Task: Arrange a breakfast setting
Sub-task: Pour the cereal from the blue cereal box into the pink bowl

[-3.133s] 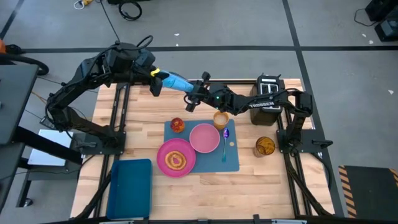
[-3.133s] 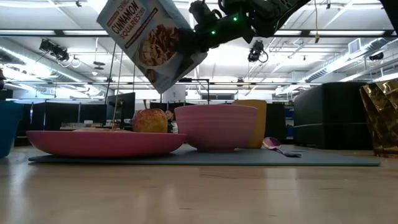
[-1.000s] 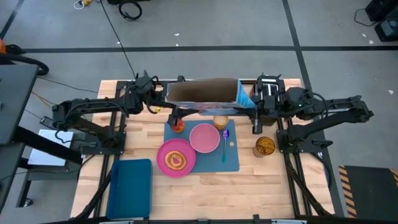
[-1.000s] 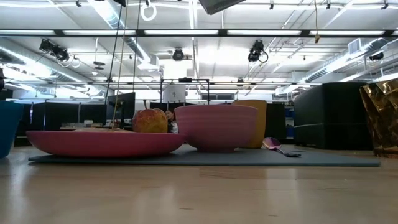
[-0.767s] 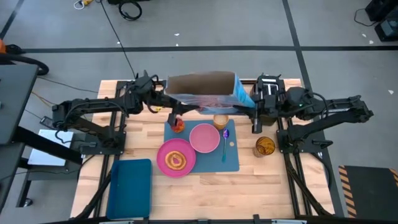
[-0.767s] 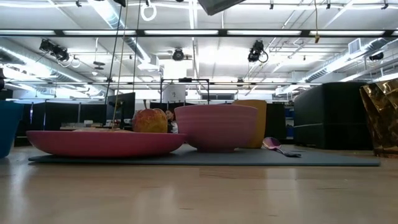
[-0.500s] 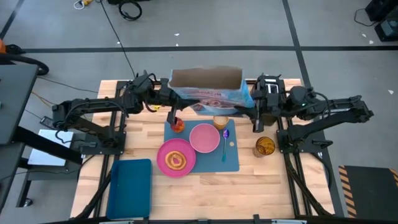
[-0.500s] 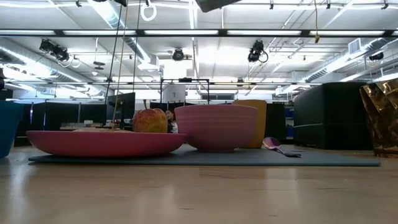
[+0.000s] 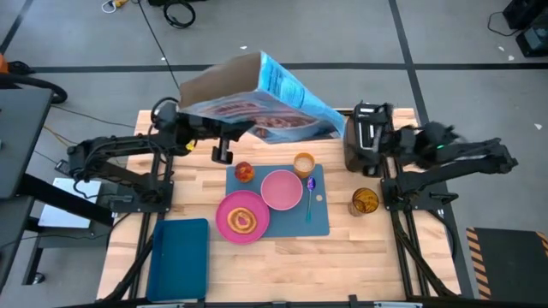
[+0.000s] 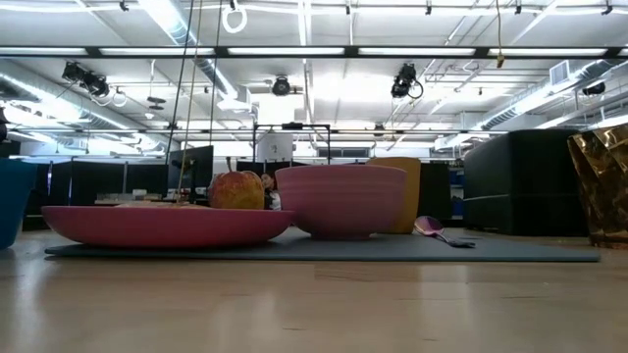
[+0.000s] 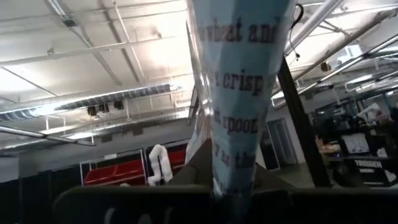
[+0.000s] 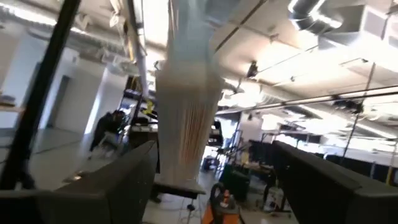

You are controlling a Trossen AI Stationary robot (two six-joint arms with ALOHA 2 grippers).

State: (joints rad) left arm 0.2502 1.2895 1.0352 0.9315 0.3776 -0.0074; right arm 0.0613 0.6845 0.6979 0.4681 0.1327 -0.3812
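Overhead, the cereal box (image 9: 257, 98) hangs tilted above the worktop's (image 9: 282, 261) far edge, pinched in the left gripper's (image 9: 224, 130) clenched jaws. The right gripper (image 9: 370, 141) sits beside the toaster (image 9: 361, 145), jaws spread and clear of the box.

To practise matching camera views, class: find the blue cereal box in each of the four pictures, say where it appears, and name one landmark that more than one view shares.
High view: the cereal box is in the upper middle, tilted, above the table's far edge.
Low view: not in it.
Left wrist view: it fills the centre, seen edge-on.
Right wrist view: a blurred pale column left of centre.
Shared landmark: the pink bowl, seen in the high and low views.
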